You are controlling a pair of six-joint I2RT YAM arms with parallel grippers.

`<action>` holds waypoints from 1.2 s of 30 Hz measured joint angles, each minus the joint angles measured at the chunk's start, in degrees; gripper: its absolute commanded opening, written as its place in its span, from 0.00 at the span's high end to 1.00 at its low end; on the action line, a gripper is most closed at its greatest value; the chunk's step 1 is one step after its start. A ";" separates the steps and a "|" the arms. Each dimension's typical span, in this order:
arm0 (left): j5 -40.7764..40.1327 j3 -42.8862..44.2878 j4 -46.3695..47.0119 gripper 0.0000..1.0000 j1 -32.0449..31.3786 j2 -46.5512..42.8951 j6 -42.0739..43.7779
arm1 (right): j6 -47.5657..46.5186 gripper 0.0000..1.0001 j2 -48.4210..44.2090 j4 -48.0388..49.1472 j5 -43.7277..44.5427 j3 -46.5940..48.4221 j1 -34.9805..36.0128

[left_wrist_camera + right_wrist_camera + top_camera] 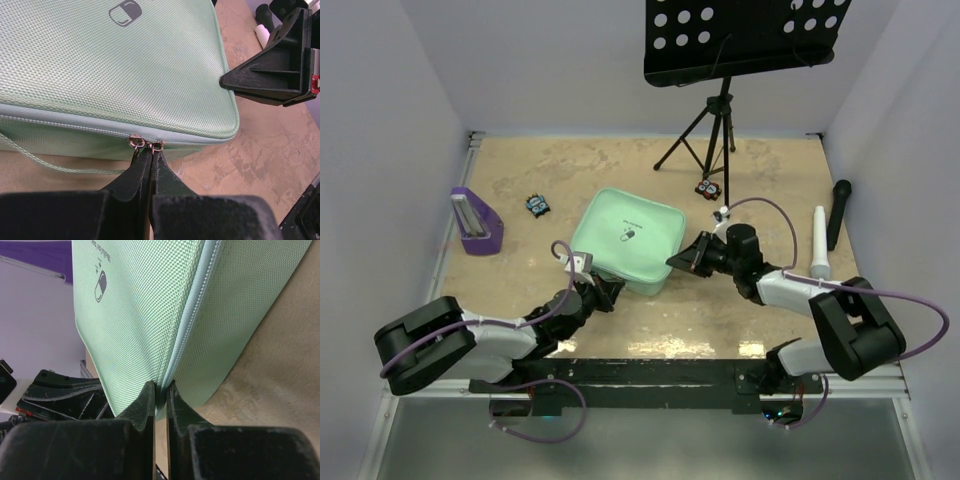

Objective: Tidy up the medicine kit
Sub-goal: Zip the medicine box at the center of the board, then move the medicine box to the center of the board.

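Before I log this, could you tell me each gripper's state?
Left gripper: closed at the zipper pulls.
Right gripper: closed on the seam of the medicine kit.

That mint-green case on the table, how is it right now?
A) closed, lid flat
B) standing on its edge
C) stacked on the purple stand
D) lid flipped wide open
A: the medicine kit lies flat with its lid down, and the two zipper pulls meet at its near edge.

Your left gripper is fully closed, its arm stretched low and forward. Your right gripper is closed to a thin slit and reaches toward the left.
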 measured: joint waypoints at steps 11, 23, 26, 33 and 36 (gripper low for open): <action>-1.14 -0.55 -1.22 0.87 1.42 -1.55 -0.59 | -1.22 1.00 -2.10 -1.42 -0.02 -1.05 -1.86; 1.88 -0.98 -1.53 0.38 2.40 -2.82 5.14 | -2.67 0.78 -2.14 -1.40 0.00 -0.92 -3.06; 3.61 -0.57 -4.55 0.13 2.45 -5.75 5.92 | -3.54 0.65 -2.16 -1.31 0.04 -0.81 -3.13; 5.22 0.09 -16.61 0.03 2.49 -19.15 7.19 | -6.10 0.59 -2.05 -2.58 0.59 0.15 -3.74; 4.96 0.92 -22.93 0.02 2.49 -24.85 7.37 | -7.08 0.55 -1.33 -3.23 1.60 1.44 -3.74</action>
